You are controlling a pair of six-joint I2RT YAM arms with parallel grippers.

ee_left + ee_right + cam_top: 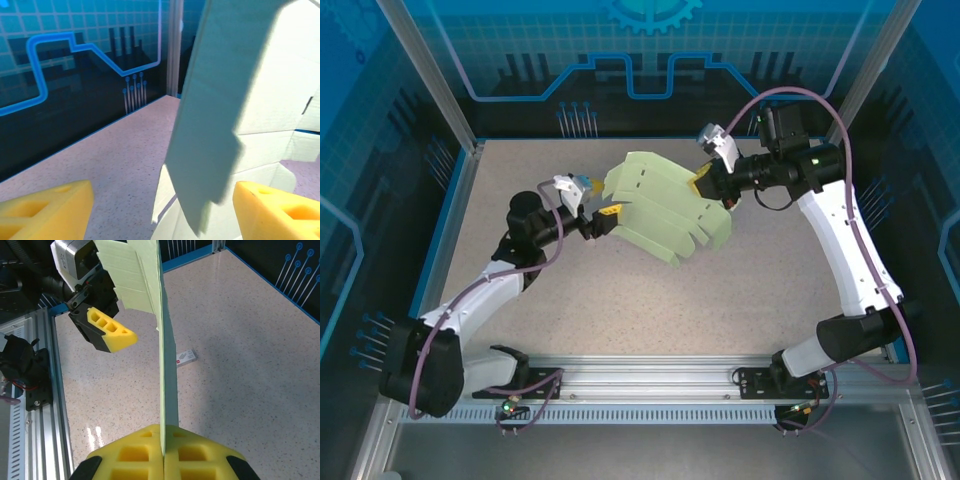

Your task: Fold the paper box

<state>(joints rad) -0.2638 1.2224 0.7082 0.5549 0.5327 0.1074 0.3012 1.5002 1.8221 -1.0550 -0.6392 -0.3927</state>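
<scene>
On the left of the bench (570, 300), the left arm reaches in from its near-left base. The left gripper (608, 213) sits right at the left edge of the paper box (665, 205), jaws apart. Left wrist view: the yellow fingers (45, 207) are spread to the bottom corners of the frame, with a creased flap of the card (225, 100) hanging down between them. Whether either finger touches the card, can't tell.

Mid-bench, toward the back: the paper box is an unfolded sheet, pale green, with slots and tabbed flaps, spanning the gap between the two grippers. From the top it looks tilted, rounded tabs pointing to the near right. Right wrist view has it edge-on and upright (165, 365) over the speckled bench. Whether its lower edge rests on the bench, can't tell. A small white tag (186, 357) lies flat on the bench beside the sheet's line, apart from it. One yellow finger (112, 330) of the left gripper shows just left of the card.

Right side: the right gripper (703, 185) is clamped on the sheet's upper right edge. Its wrist view shows the yellow pads (135, 455) pressed together with the card edge pinched in the seam. The right arm arcs back from its base at the near rail (640, 375).
</scene>
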